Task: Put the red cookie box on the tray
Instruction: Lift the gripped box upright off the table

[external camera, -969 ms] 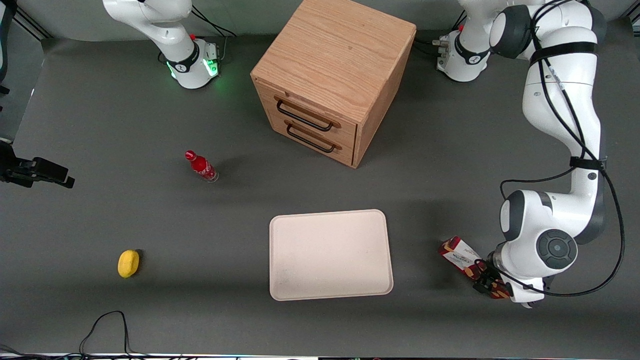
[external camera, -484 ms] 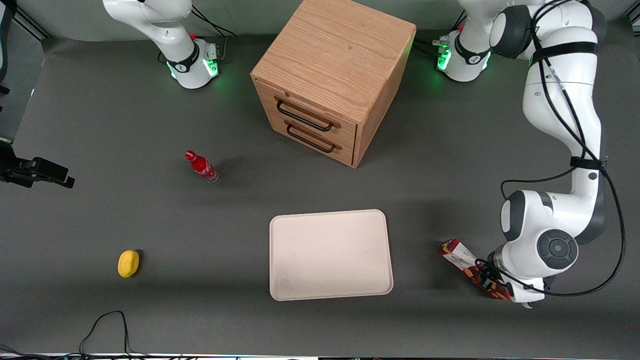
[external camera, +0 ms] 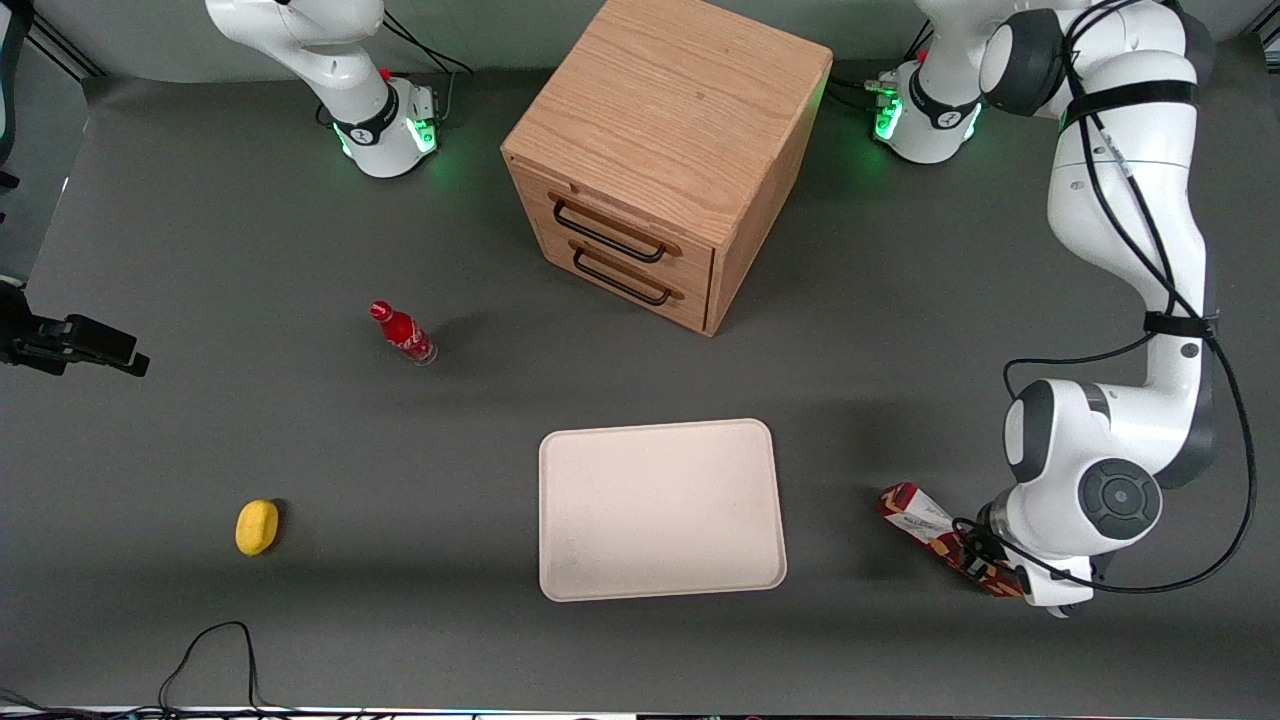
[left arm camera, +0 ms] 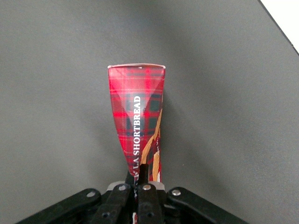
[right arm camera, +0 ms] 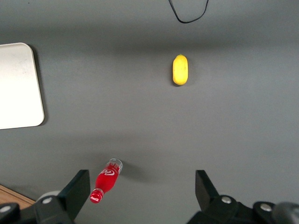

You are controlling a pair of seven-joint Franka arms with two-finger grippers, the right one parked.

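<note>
The red cookie box [external camera: 922, 521] lies on the dark table beside the cream-white tray [external camera: 660, 508], toward the working arm's end. My left gripper [external camera: 985, 572] is down at the box's end nearer the front camera, shut on it. In the left wrist view the plaid red cookie box [left arm camera: 138, 112] stretches away from the gripper [left arm camera: 140, 175], its end pinched thin between the black fingers [left arm camera: 145, 173]. The edge of the table [left arm camera: 287, 18] shows in that view. The tray [right arm camera: 16, 84] has nothing on it.
A wooden drawer cabinet [external camera: 665, 160] stands farther from the front camera than the tray. A small red bottle [external camera: 403, 333] and a yellow lemon-like object [external camera: 257, 526] sit toward the parked arm's end. A black cable [external camera: 215, 650] loops at the table's near edge.
The fingers have closed on the box's end. The box lies the same way as before. The wrist has barely moved.
</note>
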